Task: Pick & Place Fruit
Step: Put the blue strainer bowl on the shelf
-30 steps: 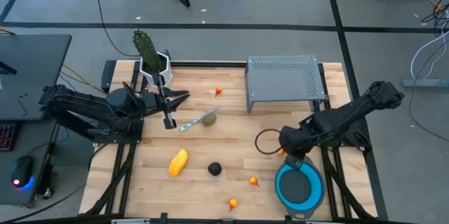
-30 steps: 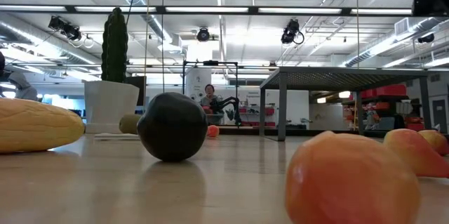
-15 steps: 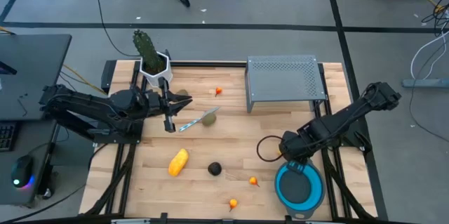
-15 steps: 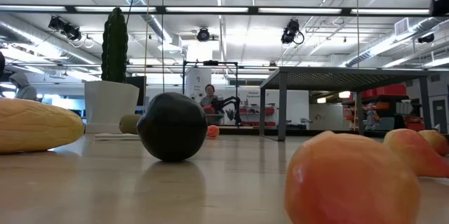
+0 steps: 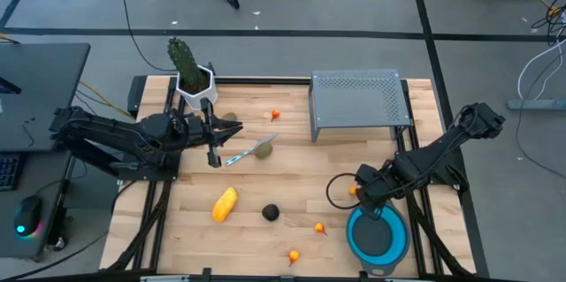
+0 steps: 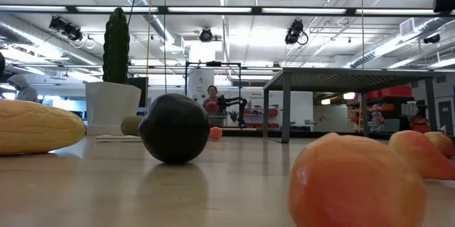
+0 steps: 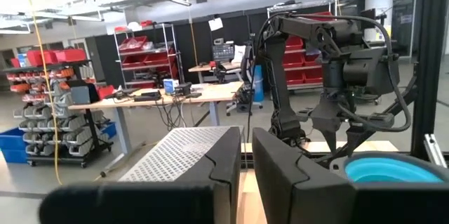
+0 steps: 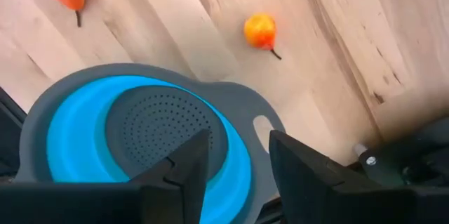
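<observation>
The toy fruits lie on the wooden table. The yellow oblong piece (image 5: 225, 203) and the dark round one (image 5: 271, 213) are near the front. One olive-green oval (image 5: 263, 149) lies by the knife and another (image 5: 229, 118) by the cactus pot. Tiny orange ones lie apart (image 5: 319, 226) (image 5: 293, 254) (image 5: 275, 115). My left gripper (image 5: 212, 148) hovers at the left, fingers nearly together (image 7: 247, 175), empty. My right gripper (image 5: 364, 198) is open and empty (image 8: 238, 164) above the far rim of the blue colander (image 5: 376, 236).
A silver-bladed knife (image 5: 240, 155) lies beside the olive oval. A cactus in a white pot (image 5: 192, 74) stands at the far left. A grey perforated metal rack (image 5: 355, 101) stands at the far right. A black cable loop (image 5: 338, 189) hangs by my right gripper.
My right gripper has stayed above the colander's far rim. My left gripper has turned a little, uncovering the olive oval by the pot.
</observation>
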